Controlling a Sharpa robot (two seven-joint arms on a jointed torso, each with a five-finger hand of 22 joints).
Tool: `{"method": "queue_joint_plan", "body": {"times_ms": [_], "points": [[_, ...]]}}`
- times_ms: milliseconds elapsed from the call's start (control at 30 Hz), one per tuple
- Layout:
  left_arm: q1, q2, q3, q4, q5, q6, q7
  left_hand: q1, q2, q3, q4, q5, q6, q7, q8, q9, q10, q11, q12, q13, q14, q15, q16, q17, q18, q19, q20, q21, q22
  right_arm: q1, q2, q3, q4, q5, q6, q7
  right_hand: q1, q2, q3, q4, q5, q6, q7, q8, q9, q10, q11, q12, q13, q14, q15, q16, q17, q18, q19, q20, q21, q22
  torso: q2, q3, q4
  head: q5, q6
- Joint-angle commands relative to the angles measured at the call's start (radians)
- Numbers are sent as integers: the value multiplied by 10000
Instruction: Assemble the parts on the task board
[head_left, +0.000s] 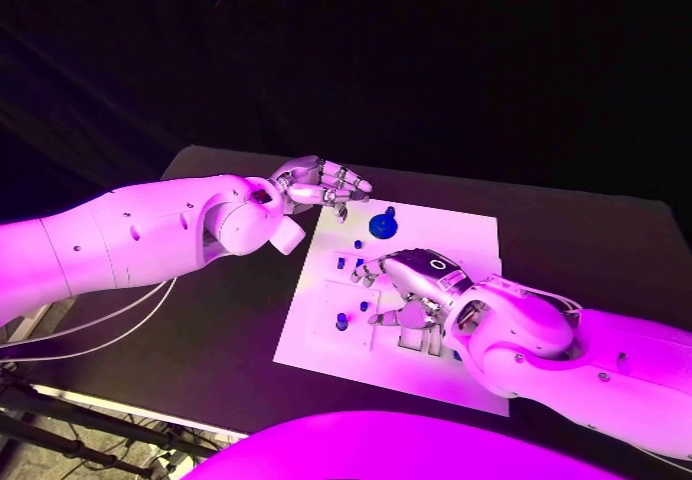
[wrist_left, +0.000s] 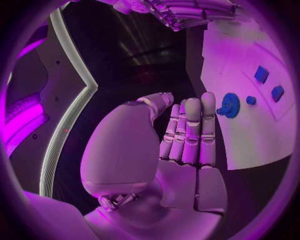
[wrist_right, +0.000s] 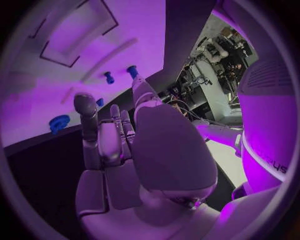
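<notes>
Hovering empty: left hand (head_left: 320, 185) at task board (head_left: 462, 235) far-left edge, right hand (head_left: 411, 285) mid-board, fingers extended. Blue gear (head_left: 382, 223) far side; looks light, rigid, slippery — pinch its rim

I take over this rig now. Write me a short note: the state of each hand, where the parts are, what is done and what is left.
Left hand: open, holds nothing, at the far left corner of the white rectangular task board.
Right hand: over the middle of the board; its fingers hold nothing.
Parts: the round blue toothed gear sits near the far edge; small blue pieces lie around the right hand.
Done: cannot be judged.
Left: the assembly of the parts.
</notes>
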Motion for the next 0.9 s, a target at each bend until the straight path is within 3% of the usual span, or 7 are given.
{"method": "queue_joint_plan", "body": {"times_ms": [33, 200, 233, 400, 467, 667, 900], "points": [[5, -10, -9, 27, 28, 63, 100, -55, 42, -20, 41, 14, -71, -32, 40, 17, -88, -3, 69, 6, -28, 72, -26, -16, 75, 31, 26, 52, -13, 287, -568, 46, 307, 1184, -491, 284, 190, 63, 106, 138, -6, 216, 150, 52, 42, 189, -84, 200, -6, 69, -74, 94, 173, 62, 154, -29, 170, 116, -12, -14, -3, -141, 71], [5, -61, -26, 55, 44, -27, 176, -41, 37, -20, 35, 13, -91, -31, 61, 23, -102, -4, 89, 9, -31, 70, -23, -18, 77, 29, 27, 50, -17, 763, -1842, 79, 673, 3539, -644, 450, -227, 275, 265, 222, -42, 888, 577, 219, 110, 1477, -151, 523, -83, 261, -150, 269, 565, -73, 569, -120, 848, 618, -40, -51, -28, -704, 177], [5, -86, -29, 69, 58, -82, 205, -41, 37, -20, 35, 13, -91, -31, 61, 23, -102, -4, 89, 9, -31, 70, -23, -18, 77, 29, 27, 50, -17, 852, -2262, 82, 752, 4293, -627, 458, -499, 345, 291, 254, -38, 1191, 632, 285, 125, 2338, -204, 510, -94, 283, -177, 280, 614, -92, 662, -128, 1002, 735, -40, -52, -42, -965, 208], [5, -150, -34, 121, 138, -274, 311, -46, 36, -23, 38, 13, -92, -31, 65, 24, -101, -3, 94, 10, -31, 71, -23, -18, 77, 29, 27, 50, -18, 974, -3369, 61, 917, 5544, -398, 145, -983, 279, 333, 267, -46, 1727, 289, 373, 124, 4083, -581, 175, 62, 460, -481, 520, 1232, -166, 896, -369, 1444, 1092, -73, -64, -102, -1486, 254], [5, -158, -35, 151, 166, -413, 421, -45, 36, -23, 38, 13, -91, -31, 68, 25, -100, -4, 97, 10, -31, 71, -23, -19, 77, 29, 27, 50, -18, 957, -3739, 33, 973, 5638, -263, -109, -861, 165, 328, 233, -57, 1786, 136, 412, 139, 4895, -787, 929, 688, 550, -652, 663, 1536, -438, 1532, -527, 2899, 2048, -85, -74, -123, -1709, 283], [4, -162, -37, 225, 432, -597, 967, -19, 2, -28, 12, 29, -75, -48, 112, 39, -62, -18, 148, 24, -34, 60, -23, -23, 79, 27, 23, 52, -19, 749, -4525, -72, 1202, 5509, 245, -1121, -1996, 549, -552, 268, -65, 1742, 62, 834, 403, 6253, -817, 8417, 10612, 985, -618, 1623, 4072, -666, 1939, -590, 4247, 3115, -135, -71, -210, -1966, 190], [4, -166, -37, 329, 602, -642, 1329, -86, -69, -70, 44, 35, -110, -48, 123, 39, -89, -13, 159, 23, -58, 67, -31, -28, 74, 6, 26, 39, -26, 440, -4856, -147, 1570, 5169, 222, -2157, -2465, 772, -1370, 283, -56, 1806, 31, 1081, 504, 7091, -819, 9776, 12938, 1125, -658, 1855, 4865, -800, 2205, -566, 4885, 3558, -149, -83, -254, -2207, 106]]}}
